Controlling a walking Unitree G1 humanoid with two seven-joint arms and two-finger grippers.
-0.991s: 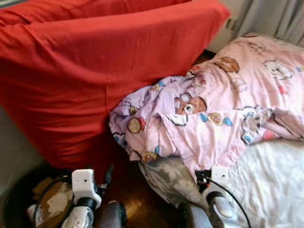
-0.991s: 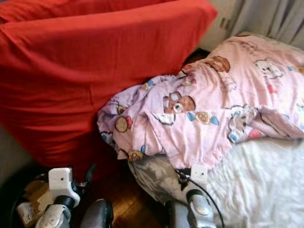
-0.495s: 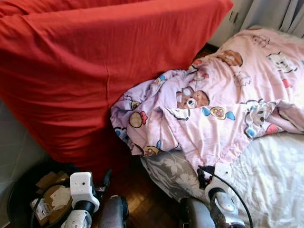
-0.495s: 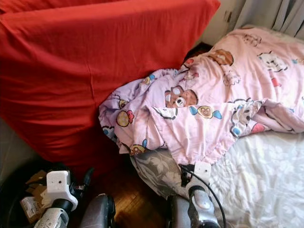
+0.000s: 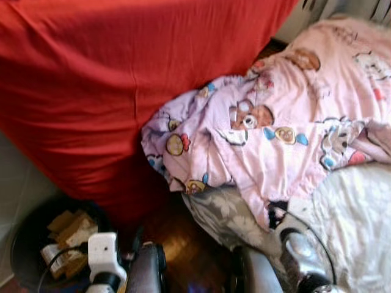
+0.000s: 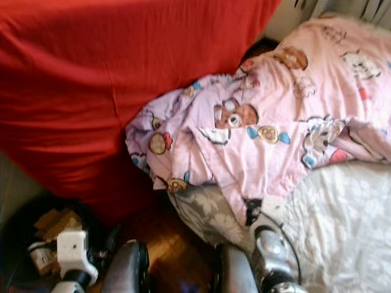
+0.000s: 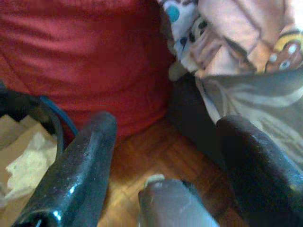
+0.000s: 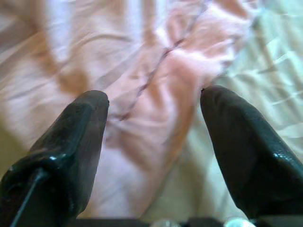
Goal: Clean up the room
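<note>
A pink cartoon-print blanket [image 5: 287,116] lies rumpled across the centre and upper right of the left eye view, its crumpled lower edge hanging off the near corner of a bed and resting against a large red cover [image 5: 116,79] that takes up the upper left. Under the blanket's hem a grey floral sheet [image 5: 223,213] shows at the bed corner, and the same sheet occupies the lower right. The right gripper [image 8: 154,142] is at the lower centre-right of the head views, at the blanket's lower edge where it meets the grey sheet; in the right wrist view its two black fingers [image 8: 71,142] stand wide apart with pink fabric and pale sheet visible between them, and they have hold of nothing. The left gripper [image 7: 165,156] is low at the bottom left of the head views, above a dark wood parquet floor [image 5: 174,238]; in the left wrist view its fingers [image 7: 78,175] are likewise spread wide and empty, with the red cover and the blanket's hanging corner beyond them. A black bin [image 5: 24,244] sits in the lower left corner beside the red cover, holding cardboard scraps and crumpled paper [image 5: 64,235]. The head views are slightly blurred.
</note>
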